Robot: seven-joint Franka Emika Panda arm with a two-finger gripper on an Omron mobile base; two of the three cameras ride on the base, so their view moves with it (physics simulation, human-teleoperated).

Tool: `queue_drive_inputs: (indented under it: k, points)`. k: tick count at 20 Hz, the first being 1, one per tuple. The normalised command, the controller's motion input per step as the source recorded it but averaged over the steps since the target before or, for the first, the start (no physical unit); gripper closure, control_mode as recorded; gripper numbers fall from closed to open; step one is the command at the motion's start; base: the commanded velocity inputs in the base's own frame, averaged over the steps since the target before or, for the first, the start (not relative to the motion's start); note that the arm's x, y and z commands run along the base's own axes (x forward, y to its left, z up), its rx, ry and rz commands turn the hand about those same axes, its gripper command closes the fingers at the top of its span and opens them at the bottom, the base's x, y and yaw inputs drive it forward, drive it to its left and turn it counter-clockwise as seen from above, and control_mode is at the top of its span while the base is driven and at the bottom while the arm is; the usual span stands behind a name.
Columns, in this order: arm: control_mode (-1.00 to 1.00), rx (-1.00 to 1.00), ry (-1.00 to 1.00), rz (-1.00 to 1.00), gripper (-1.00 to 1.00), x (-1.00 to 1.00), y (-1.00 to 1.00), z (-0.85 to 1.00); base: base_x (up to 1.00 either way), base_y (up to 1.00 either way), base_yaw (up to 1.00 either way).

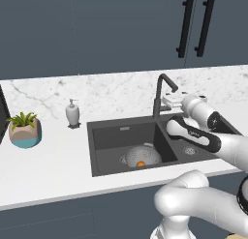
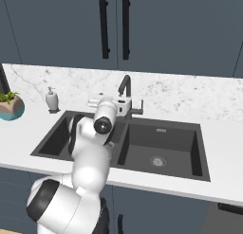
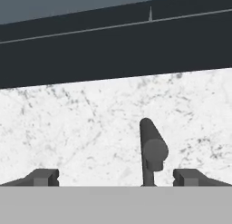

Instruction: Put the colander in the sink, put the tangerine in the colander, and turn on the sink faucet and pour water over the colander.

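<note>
Two dark fingertips stand wide apart at the bottom of the hand view, holding nothing, with the faucet rising between them against the marble backsplash. From the left base view, the gripper sits beside the faucet's lever. Farther out, the colander rests in the left basin of the sink, the tangerine inside it. A soap dispenser and potted plant stand on the counter.

text: none legible | labels: none | brands: none | numbers: none | signs: none
</note>
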Motion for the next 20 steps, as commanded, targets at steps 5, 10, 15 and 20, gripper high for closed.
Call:
queue_drive_inputs:
  k: [5,10,15,20]
  points:
    - [-1.0,0.0,0.02,0.0,-1.0,0.0,-0.15,0.13,0.0,0.0,0.0]
    - [-1.0,0.0,0.0,0.0,-1.0,0.0,0.0,0.0,0.0,0.0,0.0]
    - [-1.0,0.0,0.0,0.0,-1.0,0.05,-0.01,0.0,0.0,0.0,0.0]
    - [-1.0,0.0,0.0,0.0,-1.0,0.13,-0.05,0.0,0.0,0.0,0.0]
